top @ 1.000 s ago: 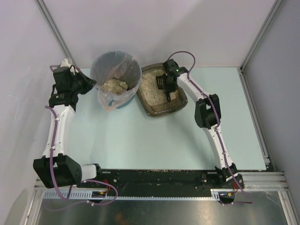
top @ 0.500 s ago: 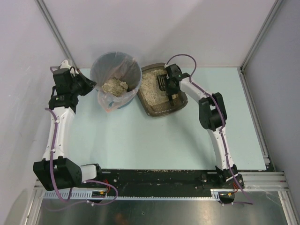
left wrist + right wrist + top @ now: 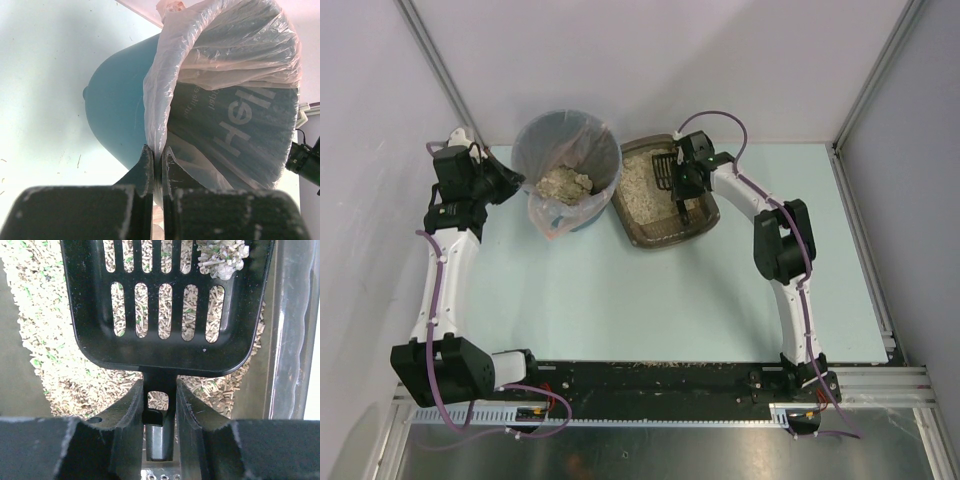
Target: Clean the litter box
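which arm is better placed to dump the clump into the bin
Right: the right gripper holds the slotted scoop with a clump on it over the litter box; the left gripper is pinching the bin liner.

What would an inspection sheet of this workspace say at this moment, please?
Surface: pale teal table, a few specks beside the bin.
Job's things: litter box holding pellets; black slotted scoop above them, carrying a clump; teal bin with clear liner, litter inside.
Clutter: crumbs on the black base rail.
Grippers: left gripper, jaws shut on the liner; right gripper, jaws shut on the scoop's handle.
Cables: purple cables along both arms.
Surroundings: white walls, metal frame post.
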Tool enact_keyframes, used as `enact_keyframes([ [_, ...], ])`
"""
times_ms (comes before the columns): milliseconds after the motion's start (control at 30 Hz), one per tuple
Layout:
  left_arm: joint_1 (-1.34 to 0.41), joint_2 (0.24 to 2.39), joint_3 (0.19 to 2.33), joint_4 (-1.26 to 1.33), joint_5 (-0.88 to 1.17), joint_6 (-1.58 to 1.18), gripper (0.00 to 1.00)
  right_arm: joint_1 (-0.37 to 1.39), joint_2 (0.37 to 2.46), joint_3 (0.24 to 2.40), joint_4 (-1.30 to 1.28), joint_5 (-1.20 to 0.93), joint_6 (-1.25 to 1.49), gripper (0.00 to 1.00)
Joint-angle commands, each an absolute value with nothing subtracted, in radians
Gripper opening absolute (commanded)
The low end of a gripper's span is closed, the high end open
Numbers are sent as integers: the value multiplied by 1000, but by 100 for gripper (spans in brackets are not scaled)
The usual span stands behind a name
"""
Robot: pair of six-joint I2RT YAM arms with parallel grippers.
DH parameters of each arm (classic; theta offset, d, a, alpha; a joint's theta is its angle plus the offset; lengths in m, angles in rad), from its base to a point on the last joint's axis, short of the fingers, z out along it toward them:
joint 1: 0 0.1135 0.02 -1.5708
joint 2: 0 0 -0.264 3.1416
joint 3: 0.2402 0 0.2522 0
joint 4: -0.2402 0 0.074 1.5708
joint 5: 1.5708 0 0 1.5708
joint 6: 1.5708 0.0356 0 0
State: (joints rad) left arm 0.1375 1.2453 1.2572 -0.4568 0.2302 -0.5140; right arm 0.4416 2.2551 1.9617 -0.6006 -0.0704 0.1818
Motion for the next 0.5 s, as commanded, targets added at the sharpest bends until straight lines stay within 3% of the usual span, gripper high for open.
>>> enact_keyframes([
  [0,129,1241,1236,-497,255,-462,0,440,2195,2028,-535,-135,175,0],
  [467,129,1230,1236,-495,259,-462,0,460,2327,2114,-409,-221,236,0],
])
